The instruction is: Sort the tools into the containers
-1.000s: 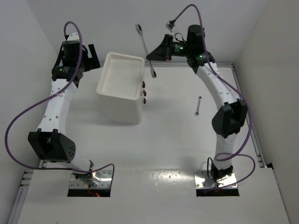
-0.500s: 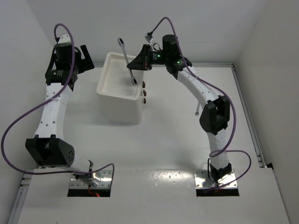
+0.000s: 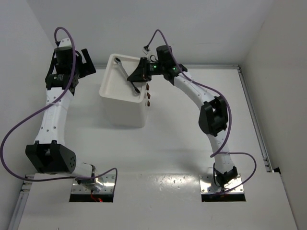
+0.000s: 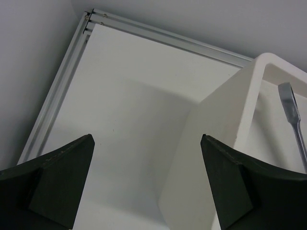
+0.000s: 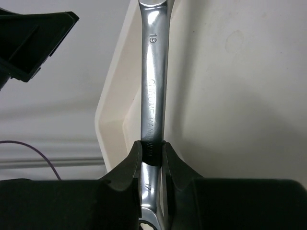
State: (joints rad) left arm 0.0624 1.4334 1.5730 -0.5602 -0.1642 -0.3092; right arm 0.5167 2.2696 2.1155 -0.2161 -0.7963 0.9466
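Observation:
My right gripper (image 3: 136,78) is shut on a silver combination wrench (image 3: 122,69) and holds it slanted over the open top of the large white bin (image 3: 121,111). In the right wrist view the fingers (image 5: 133,158) clamp the wrench's shaft (image 5: 154,81), with the bin's inside (image 5: 235,96) below it. My left gripper (image 3: 88,60) is open and empty, hanging to the left of the bin. In the left wrist view, the left gripper (image 4: 146,140) is wide open above the bare table, and the bin's corner (image 4: 225,139) and the wrench's end (image 4: 289,98) show at the right. The other tools and the smaller bin are not in view.
Small dark red marks (image 3: 148,95) sit on the bin's right side. A metal rail (image 3: 253,120) runs along the table's right edge and another (image 4: 57,91) along the left. White walls close in at the back and sides.
My right arm has swung left with the wrench, from right of the bin to over its opening, and lowered it. My left arm has drawn back slightly to the left.

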